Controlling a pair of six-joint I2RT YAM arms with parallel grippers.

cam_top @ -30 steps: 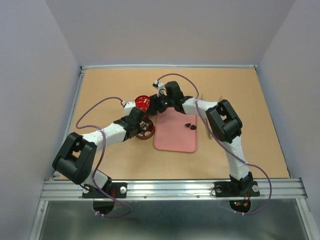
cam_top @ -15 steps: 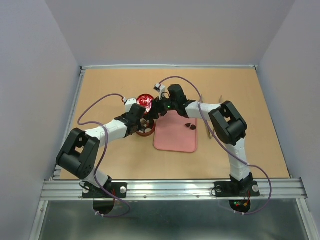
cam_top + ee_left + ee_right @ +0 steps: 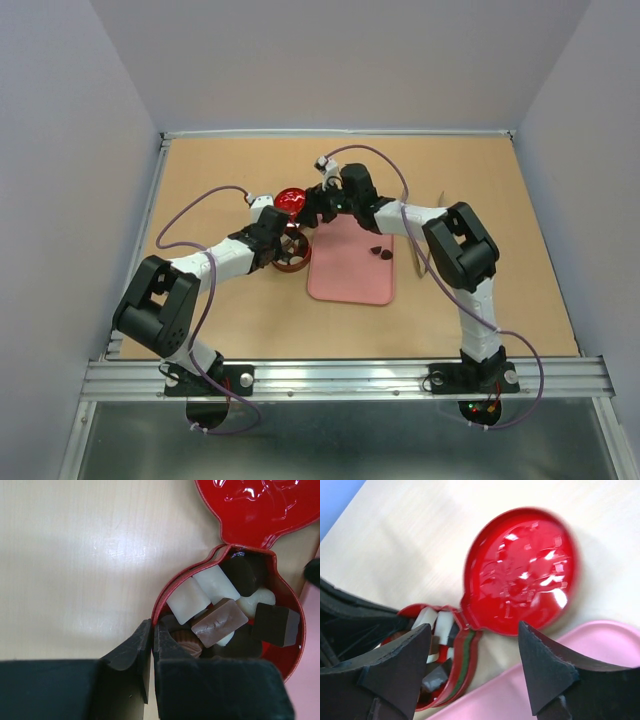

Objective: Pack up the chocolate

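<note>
The round red tin (image 3: 165,587) stands open and holds several pieces of chocolate (image 3: 220,622), dark brown and cream-white. Its hinged lid (image 3: 255,505) lies flat on the table behind it. My left gripper (image 3: 152,630) is shut on the tin's near-left rim, one finger outside and one inside. In the top view that gripper (image 3: 283,243) sits at the tin (image 3: 292,257). My right gripper (image 3: 474,630) hangs open over the hinge between lid (image 3: 522,577) and tin (image 3: 462,655), with nothing between its fingers. Two dark chocolates (image 3: 381,251) lie on the pink tray (image 3: 345,275).
The pink tray (image 3: 560,685) lies directly right of the tin, its corner under my right gripper (image 3: 306,213). A thin tan card-like piece (image 3: 416,255) stands just right of the tray. Both arms reach close together over the table's middle.
My right gripper has opened wider and shifted slightly back and right near the lid. The left arm crept a little forward with the tin, still shut on its rim.
</note>
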